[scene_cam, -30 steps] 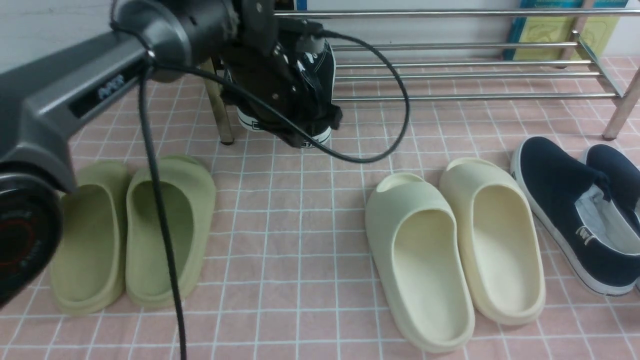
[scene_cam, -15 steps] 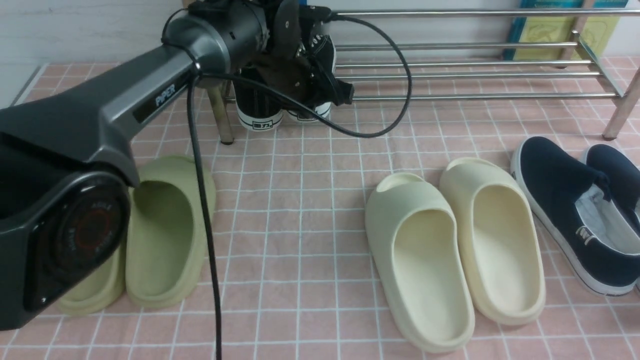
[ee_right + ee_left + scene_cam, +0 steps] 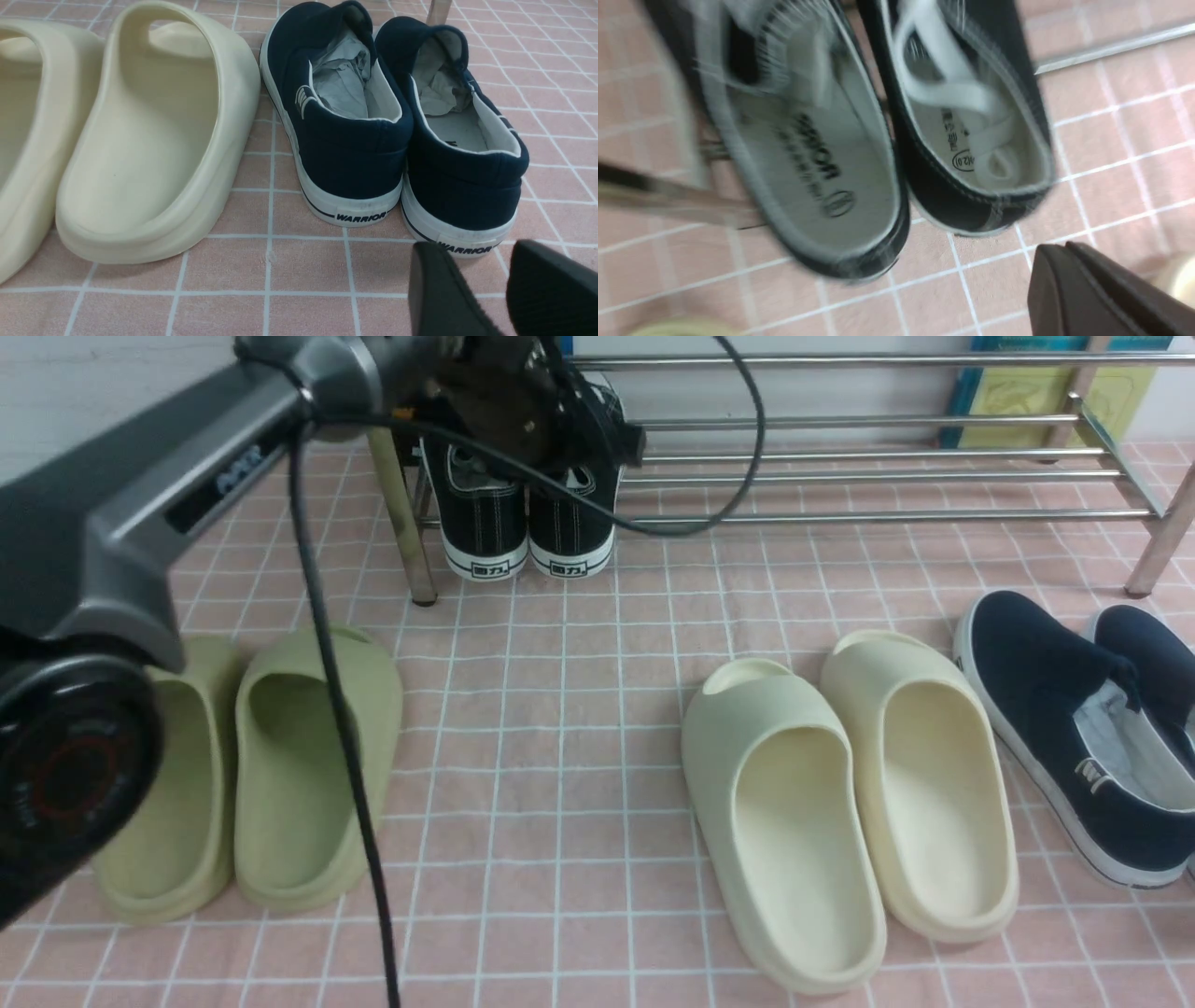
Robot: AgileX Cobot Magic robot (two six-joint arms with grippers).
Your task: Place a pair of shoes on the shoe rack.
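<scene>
While my left gripper point(image 3: 569, 406) hangs at the upper left of the front view, the pair of shoes point(image 3: 527, 513) sits directly beneath it, side by side, heels toward the camera and long axes running away into the frame. Both rest at the left end of the shoe rack point(image 3: 887, 476), beside its front left leg; whether the heels bear on the front rail I cannot tell. In the left wrist view both dark fingers show, shut together, clear of the shoes. My right gripper point(image 3: 486, 289), fingers apart and empty, hovers on the heel side of the navy slip-ons point(image 3: 397, 130), well apart from the rack's left end.
</scene>
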